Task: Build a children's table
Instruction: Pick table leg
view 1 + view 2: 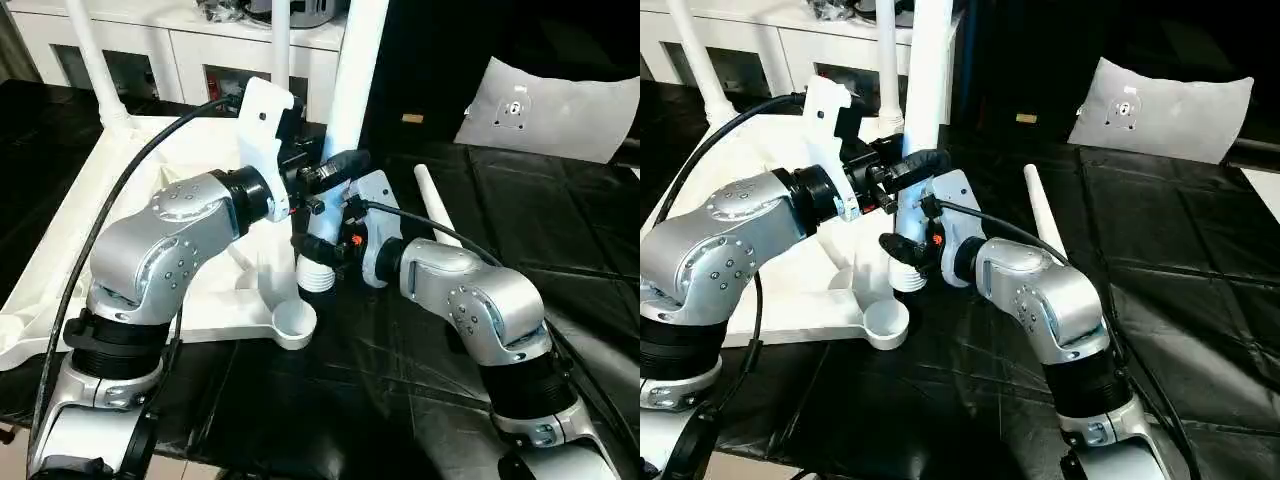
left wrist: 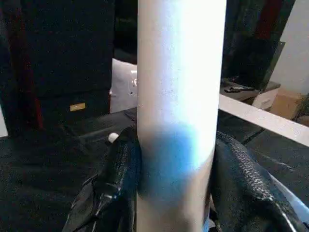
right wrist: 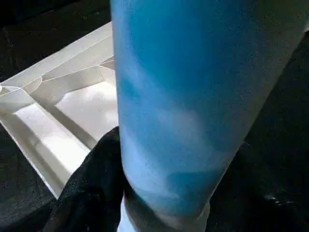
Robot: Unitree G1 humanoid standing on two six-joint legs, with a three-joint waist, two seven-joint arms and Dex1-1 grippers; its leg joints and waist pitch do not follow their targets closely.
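Both grippers on one leg, holding it upright just off the table top's near corner

Head view: the table top (image 1: 60, 250) lies ribbed side up on the black cloth, two legs already standing at the back, and a spare leg (image 1: 437, 207) lies beside it. The held leg (image 1: 352, 90) has its threaded end above the cloth, just beside the empty corner socket (image 1: 292, 321), so it could miss and cross-thread. Left wrist view: left gripper (image 2: 176, 193) fingers (image 2: 120, 169) pinch the shaft. Right wrist view: right gripper (image 3: 169, 193) fingers (image 3: 91, 188) hug its base; a loose grip lets it tilt.
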